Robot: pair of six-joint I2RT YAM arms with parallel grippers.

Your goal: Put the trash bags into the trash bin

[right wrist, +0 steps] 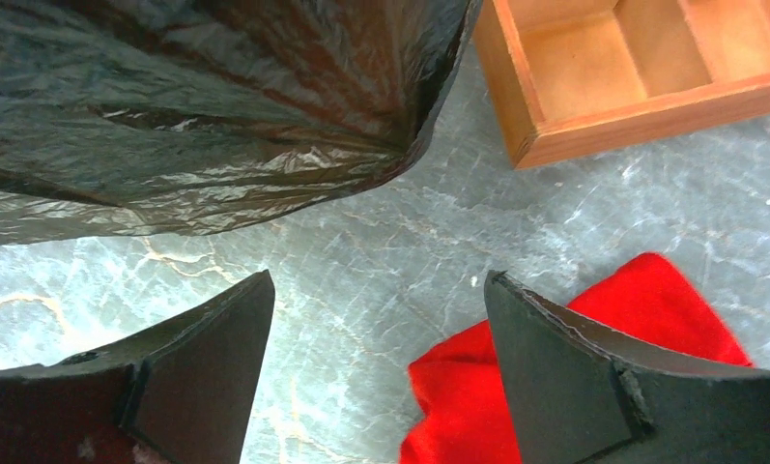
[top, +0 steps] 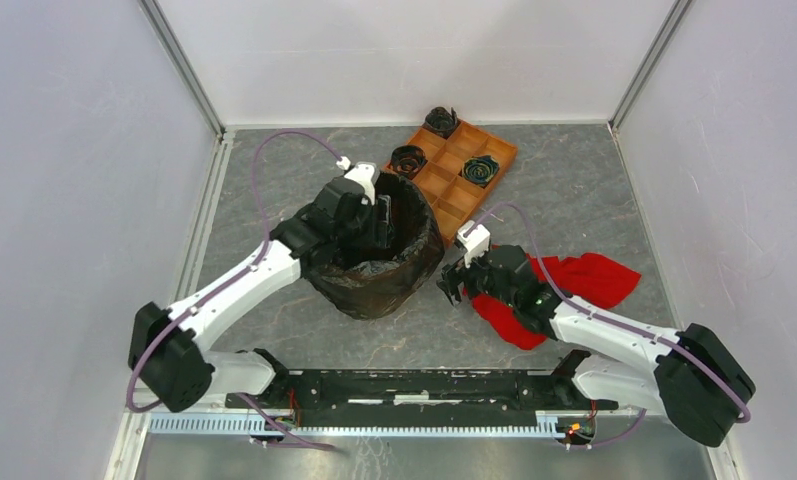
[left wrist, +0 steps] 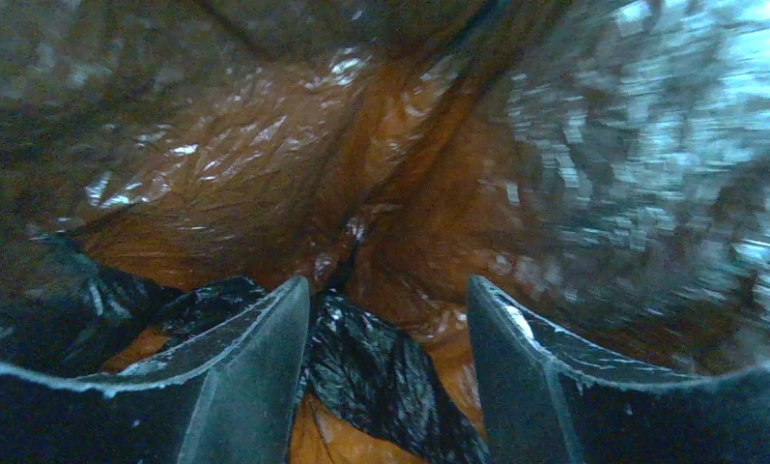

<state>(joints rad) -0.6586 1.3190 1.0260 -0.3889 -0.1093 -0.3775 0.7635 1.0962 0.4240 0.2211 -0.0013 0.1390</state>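
While the left gripper (left wrist: 390, 290) hangs inside the trash bin (top: 421, 262) with its jaws parted and nothing pinched, a crumpled fold of the trash bag (left wrist: 361, 367) lies loose between its fingers, and film lines the walls close around. That arm reaches forward, wrist bent down over the rim. Right of the bin, the right gripper (right wrist: 381, 280) gapes wide and empty above bare table (right wrist: 361, 232), red cloth (right wrist: 651, 319) under one finger. Behind the bin, the tray (top: 454, 195) holds three rolled bags (top: 480, 170).
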